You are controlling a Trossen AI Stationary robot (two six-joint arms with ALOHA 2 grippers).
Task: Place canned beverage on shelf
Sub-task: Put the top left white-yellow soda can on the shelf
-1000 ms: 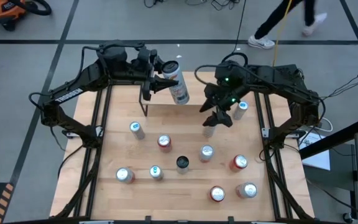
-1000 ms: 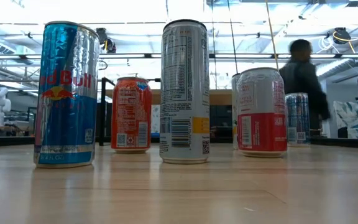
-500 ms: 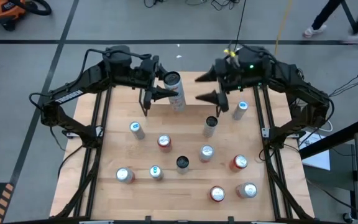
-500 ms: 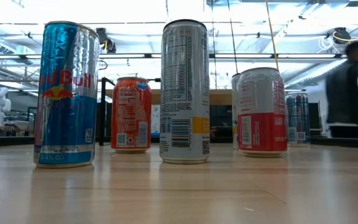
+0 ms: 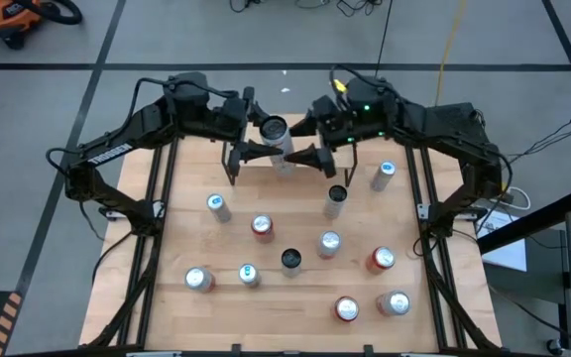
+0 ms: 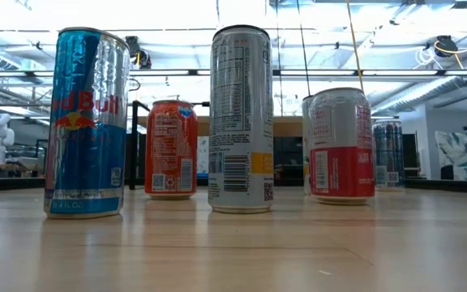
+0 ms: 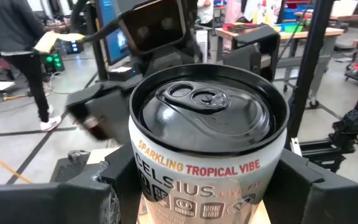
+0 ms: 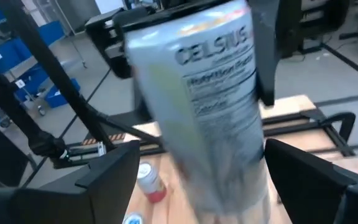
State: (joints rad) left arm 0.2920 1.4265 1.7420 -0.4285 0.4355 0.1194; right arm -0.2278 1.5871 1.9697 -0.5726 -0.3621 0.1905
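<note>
High view: Celsius can (image 5: 277,140), white, held upright or nearly so in the left claw (image 5: 259,140) above the far edge of the surface (image 5: 295,297), at the shelf (image 5: 300,167), whose footing under the can is hidden. Right claw (image 5: 311,141) lies just to the can's other side, fingers spread wide, one on either side of it, not closed; both claws are near, only the left grips. Other cans stand well apart on the surface. Low view: row of standing cans; Red Bull can (image 6: 86,123) lettering legible; neither claw shows. Left wrist view: can top and pull tab face the camera; reads "SPARKLING TROPICAL VIBE", "CELSIUS". Right wrist view: can body, long axis slightly tilted, between wide fingers; reads "CELSIUS", blurred nutrition panel.
</note>
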